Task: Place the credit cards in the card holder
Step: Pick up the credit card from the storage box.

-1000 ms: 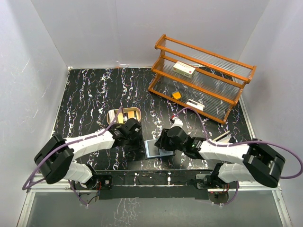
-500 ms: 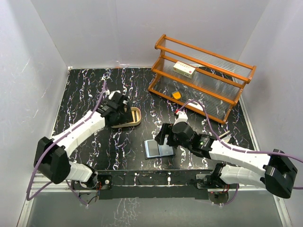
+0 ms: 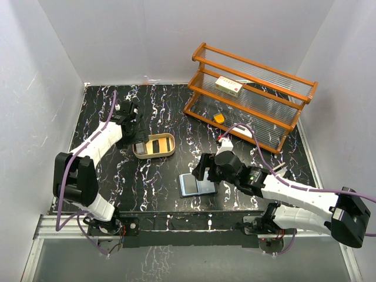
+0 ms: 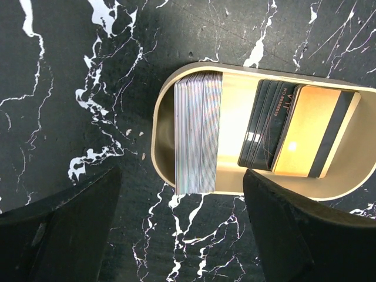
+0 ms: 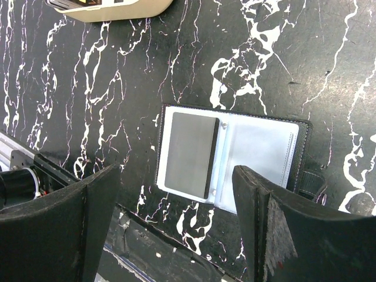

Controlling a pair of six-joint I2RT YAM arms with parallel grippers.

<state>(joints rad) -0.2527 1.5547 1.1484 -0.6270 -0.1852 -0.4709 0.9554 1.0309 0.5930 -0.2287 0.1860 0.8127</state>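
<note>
The card holder (image 3: 195, 186) lies open near the front edge, pale blue-grey inside up (image 5: 258, 150). A grey credit card (image 5: 187, 154) lies on its left page. More credit cards sit in the tan oval tray (image 3: 166, 152): a grey stack (image 4: 198, 134), dark cards (image 4: 267, 126) and a tan card with a dark stripe (image 4: 311, 132). My left gripper (image 3: 136, 136) is open and empty above the tray's left end (image 4: 182, 226). My right gripper (image 3: 203, 170) is open and empty, just above the holder (image 5: 176, 229).
A wooden three-tier rack (image 3: 252, 94) stands at the back right, holding a white-and-red box (image 3: 228, 86), an orange thing (image 3: 218, 118) and a white item (image 3: 242, 130). White walls close the left, back and right sides.
My left gripper has left the card holder and swung back-left to the tray. My right gripper has drawn back slightly from the holder. The grey card stays on the left page.
</note>
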